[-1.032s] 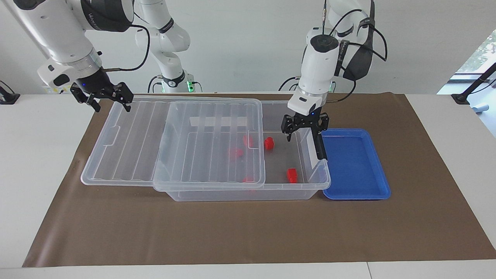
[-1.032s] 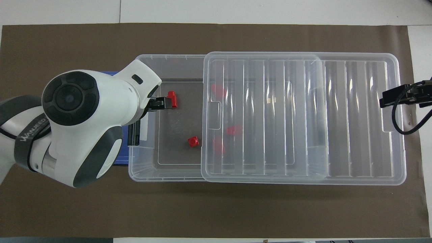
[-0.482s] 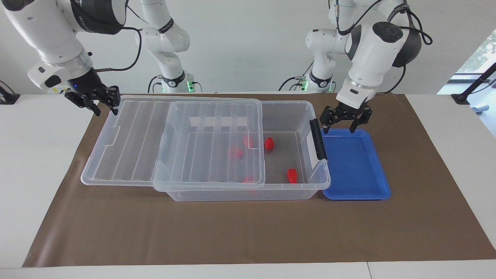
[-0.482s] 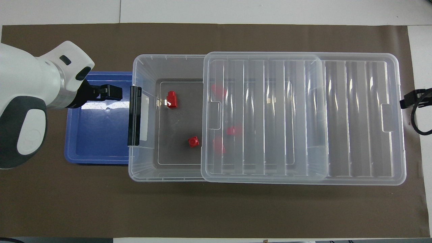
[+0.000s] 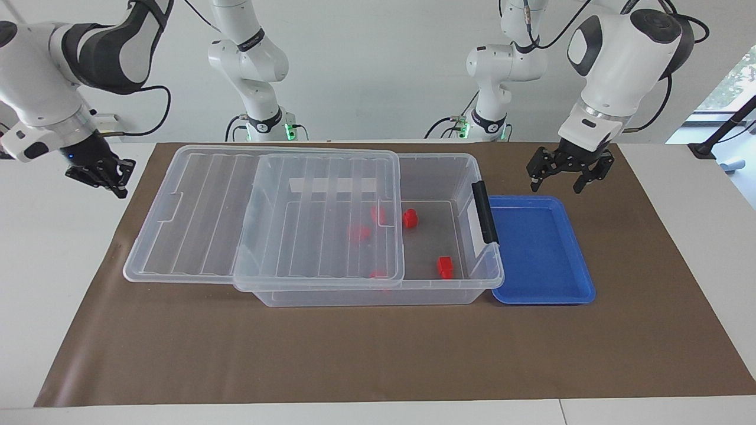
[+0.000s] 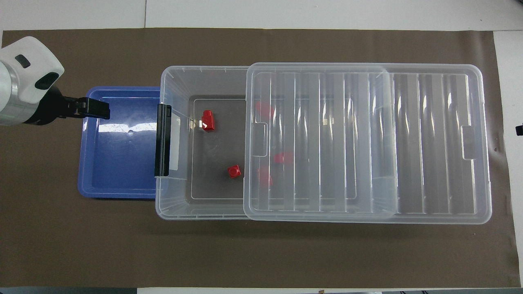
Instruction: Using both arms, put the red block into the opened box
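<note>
The clear box (image 5: 438, 159) (image 6: 175, 72) lies across the mat, its ribbed lid (image 5: 195, 206) (image 6: 412, 143) slid toward the right arm's end, leaving the latch end uncovered. Two red blocks (image 5: 410, 218) (image 5: 445, 267) (image 6: 208, 120) (image 6: 234, 171) rest on the uncovered floor; several more show blurred through the lid. My left gripper (image 5: 555, 188) (image 6: 102, 111) hangs open and empty over the blue tray's edge farthest from the box. My right gripper (image 5: 118, 188) (image 6: 519, 130) is shut on nothing, over the white table just off the mat, clear of the lid.
A shallow blue tray (image 5: 540, 251) (image 6: 118, 163) with nothing in it lies against the box's latch end, toward the left arm's end. The black latch bar (image 5: 485, 212) (image 6: 162, 141) stands up between tray and box. Brown mat (image 5: 378, 354) covers the table's middle.
My left gripper rose out of the box and drew back over the tray, staying open. My right gripper moved off the lid's end past the mat and shut. Blocks and lid stayed put.
</note>
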Tool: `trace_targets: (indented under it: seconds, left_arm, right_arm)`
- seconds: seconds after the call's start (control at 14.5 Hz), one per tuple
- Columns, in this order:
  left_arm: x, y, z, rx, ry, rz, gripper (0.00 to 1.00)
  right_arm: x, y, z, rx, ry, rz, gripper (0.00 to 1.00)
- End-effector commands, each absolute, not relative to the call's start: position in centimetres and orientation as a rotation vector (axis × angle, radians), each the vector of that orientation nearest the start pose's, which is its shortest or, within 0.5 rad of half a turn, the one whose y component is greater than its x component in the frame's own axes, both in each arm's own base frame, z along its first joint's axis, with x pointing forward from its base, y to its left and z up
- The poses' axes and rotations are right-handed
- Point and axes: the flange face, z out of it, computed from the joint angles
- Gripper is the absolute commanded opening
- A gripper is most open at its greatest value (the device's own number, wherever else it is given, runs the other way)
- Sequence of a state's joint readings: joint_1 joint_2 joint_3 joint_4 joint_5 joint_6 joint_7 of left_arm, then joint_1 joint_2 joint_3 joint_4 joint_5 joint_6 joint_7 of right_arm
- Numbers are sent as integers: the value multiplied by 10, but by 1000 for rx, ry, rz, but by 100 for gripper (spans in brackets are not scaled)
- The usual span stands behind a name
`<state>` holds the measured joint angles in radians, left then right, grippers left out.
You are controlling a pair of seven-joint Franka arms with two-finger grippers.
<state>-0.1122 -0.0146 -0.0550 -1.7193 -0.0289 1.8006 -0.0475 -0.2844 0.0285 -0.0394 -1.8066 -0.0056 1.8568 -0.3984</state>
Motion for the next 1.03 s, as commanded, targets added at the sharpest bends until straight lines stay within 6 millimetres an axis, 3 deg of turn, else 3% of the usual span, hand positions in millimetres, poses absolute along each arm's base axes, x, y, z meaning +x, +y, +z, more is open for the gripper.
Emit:
trace_targets:
  seconds: [0.0, 0.28, 0.55, 0.69, 0.96]
  left_arm:
    - [555, -77, 591, -3175, 191, -120, 100]
    - [550, -56, 598, -3171, 202, -108, 100]
    - [543, -44, 599, -3165, 246, -69, 100]
    - [540, -44, 600, -3166, 244, -51, 100]
    - [537, -44, 600, -3166, 242, -39, 100]
  right_arm:
    - [543, -181, 490, -3151, -152, -49, 0]
    - [539, -170, 472, -3147, -164, -38, 0]
    - [544, -151, 470, -3147, -166, -36, 0]
    - [549, -129, 470, -3144, -152, -35, 0]
    - [551, -102, 467, -3143, -75, -19, 0]
